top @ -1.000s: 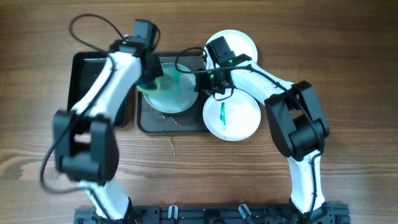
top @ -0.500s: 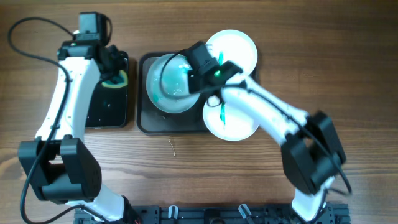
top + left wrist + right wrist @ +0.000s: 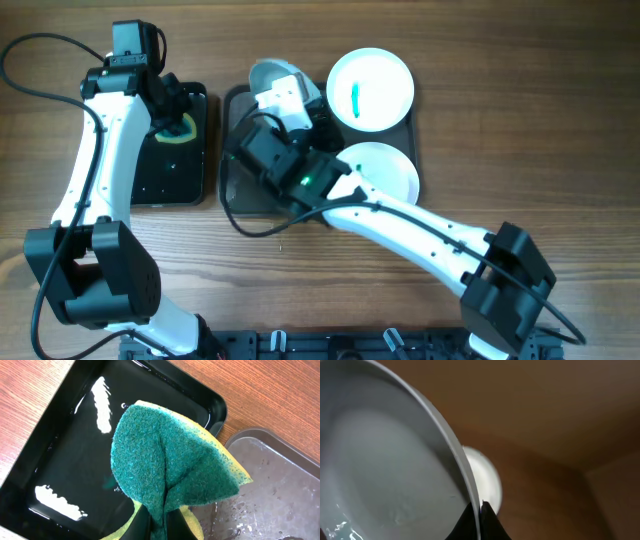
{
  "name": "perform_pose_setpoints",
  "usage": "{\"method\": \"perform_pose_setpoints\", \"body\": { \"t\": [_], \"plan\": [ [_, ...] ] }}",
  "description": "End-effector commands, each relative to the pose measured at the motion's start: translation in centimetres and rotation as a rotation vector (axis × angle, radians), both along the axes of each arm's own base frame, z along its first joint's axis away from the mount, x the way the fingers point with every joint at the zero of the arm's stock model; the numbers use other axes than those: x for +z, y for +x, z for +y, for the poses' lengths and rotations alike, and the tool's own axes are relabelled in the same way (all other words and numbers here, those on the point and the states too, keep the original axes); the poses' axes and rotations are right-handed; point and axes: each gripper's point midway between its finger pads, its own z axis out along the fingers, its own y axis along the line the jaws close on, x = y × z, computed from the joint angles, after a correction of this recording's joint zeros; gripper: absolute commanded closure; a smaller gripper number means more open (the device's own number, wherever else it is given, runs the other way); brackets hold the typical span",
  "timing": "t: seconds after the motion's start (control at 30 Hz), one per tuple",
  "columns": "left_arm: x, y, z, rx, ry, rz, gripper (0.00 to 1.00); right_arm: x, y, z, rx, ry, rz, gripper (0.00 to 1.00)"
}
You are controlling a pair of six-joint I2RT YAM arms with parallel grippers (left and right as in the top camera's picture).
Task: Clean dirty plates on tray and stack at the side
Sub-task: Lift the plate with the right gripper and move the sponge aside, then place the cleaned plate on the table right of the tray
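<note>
Left gripper (image 3: pixel 159 524) is closed tight on a folded green-and-yellow sponge (image 3: pixel 170 460), hanging over the black dish (image 3: pixel 65 460). The dish is wet and shows glare streaks. It sits on the table (image 3: pixel 560 120) just left of the tray (image 3: pixel 235 190).

Right gripper (image 3: pixel 479 517) is pinched onto the rim of the held plate (image 3: pixel 380 460). That plate is tipped up steeply above the tray's back-left corner, with water beads on its face and a teal smear at its lower left.

One smeared plate (image 3: pixel 370 88), with a teal streak at its centre, lies flat at the tray's back right. Another smeared plate (image 3: pixel 395 170) lies flat just in front of it, partly under the right arm; they're touching or nearly so. The right wrist view shows a blurred white blob past the rim, possibly another plate, can't tell.
</note>
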Motion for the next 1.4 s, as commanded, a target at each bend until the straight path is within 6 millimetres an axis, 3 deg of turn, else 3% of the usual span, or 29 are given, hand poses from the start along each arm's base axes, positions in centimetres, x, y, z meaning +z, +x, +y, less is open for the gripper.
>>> {"method": "perform_pose_setpoints", "body": {
  "t": [0.0,0.17,0.4,0.6,0.77,0.87,0.97,1.03,1.13,1.23,1.37],
  "plan": [
    [0.0,0.1,0.0,0.015,-0.009,-0.004,0.96,4.8,-1.5,-1.3,-0.12,-0.179,-0.163,0.96],
    [0.0,0.1,-0.2,0.011,-0.018,-0.005,0.96,6.4,-2.0,-0.8,-0.145,-0.196,-0.207,0.96],
    [0.0,0.1,-0.2,0.011,-0.018,-0.005,0.96,5.8,-1.7,0.0,-0.093,-0.182,-0.18,0.96],
    [0.0,0.1,-0.2,0.011,-0.018,-0.005,0.96,0.8,-1.1,2.1,0.092,-0.044,0.012,0.96],
    [0.0,0.1,-0.2,0.011,-0.019,-0.005,0.96,-6.6,-1.2,2.4,0.144,0.337,0.388,0.96],
    [-0.1,0.2,-0.6,0.001,-0.018,-0.004,0.96,-8.4,-0.9,3.2,0.221,0.528,0.581,0.96],
    [-0.1,0.3,-1.7,-0.025,-0.018,-0.004,0.96,-8.4,-0.1,2.7,0.279,0.706,0.712,0.96],
    [-0.1,0.4,-2.8,-0.052,-0.018,-0.005,0.96,-7.6,0.8,1.4,0.311,0.845,0.781,0.96],
    [0.0,0.6,-4.7,-0.096,-0.018,-0.013,0.96,-6.1,2.5,-2.5,0.295,0.999,0.82,0.96],
    [0.2,1.0,-6.3,-0.135,-0.018,-0.032,0.96,-6.8,4.2,-9.2,0.106,0.997,0.781,0.96],
    [0.5,1.5,-7.9,-0.171,-0.019,-0.054,0.96,-8.6,4.6,-17.9,-0.124,0.968,0.768,0.96]
  ]
}}
